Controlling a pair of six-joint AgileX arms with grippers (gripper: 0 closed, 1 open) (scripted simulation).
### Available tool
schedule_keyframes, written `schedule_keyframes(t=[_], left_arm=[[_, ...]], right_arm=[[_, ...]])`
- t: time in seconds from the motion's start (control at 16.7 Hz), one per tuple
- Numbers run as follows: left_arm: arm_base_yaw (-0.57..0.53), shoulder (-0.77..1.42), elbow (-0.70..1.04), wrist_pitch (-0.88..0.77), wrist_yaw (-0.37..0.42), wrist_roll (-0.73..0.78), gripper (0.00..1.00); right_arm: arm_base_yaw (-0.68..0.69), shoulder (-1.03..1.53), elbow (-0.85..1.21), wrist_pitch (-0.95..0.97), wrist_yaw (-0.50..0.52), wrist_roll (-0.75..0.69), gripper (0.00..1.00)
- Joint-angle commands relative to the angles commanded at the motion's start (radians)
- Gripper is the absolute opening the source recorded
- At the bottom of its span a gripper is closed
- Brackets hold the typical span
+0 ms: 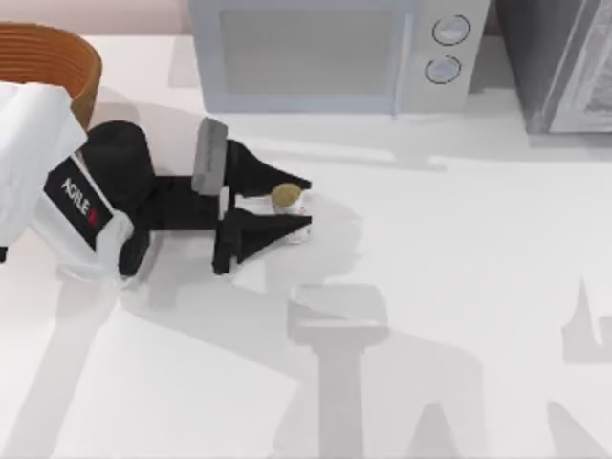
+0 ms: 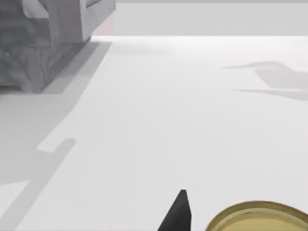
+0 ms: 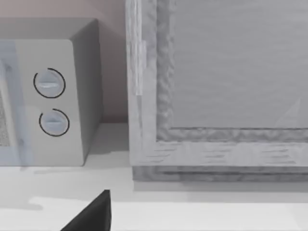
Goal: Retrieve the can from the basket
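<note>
Your left gripper (image 1: pixel 287 212) is clamping the small whitish can with the dull gold-tan end (image 1: pixel 286 198) over the white table (image 1: pixel 459 287), well outside the woven tan basket (image 1: pixel 57 57). It is probably light, rigid and slick-walled; keep gripping mid-body.

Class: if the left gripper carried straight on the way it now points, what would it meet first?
Beyond the can between its fingers, the left gripper probably meets only bare table.
</note>
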Motion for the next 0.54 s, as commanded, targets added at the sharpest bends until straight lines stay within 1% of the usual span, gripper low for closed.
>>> schedule_keyframes(t=[0.18,0.24,0.54], left_arm=[[0.0,0.0,0.0,0.0,0.0,0.0,0.98],[0.0,0.0,0.0,0.0,0.0,0.0,1.0],[0.0,0.0,0.0,0.0,0.0,0.0,1.0]], right_arm=[[0.0,0.0,0.0,0.0,0.0,0.0,1.0],[0.0,0.0,0.0,0.0,0.0,0.0,1.0],[0.0,0.0,0.0,0.0,0.0,0.0,1.0]])
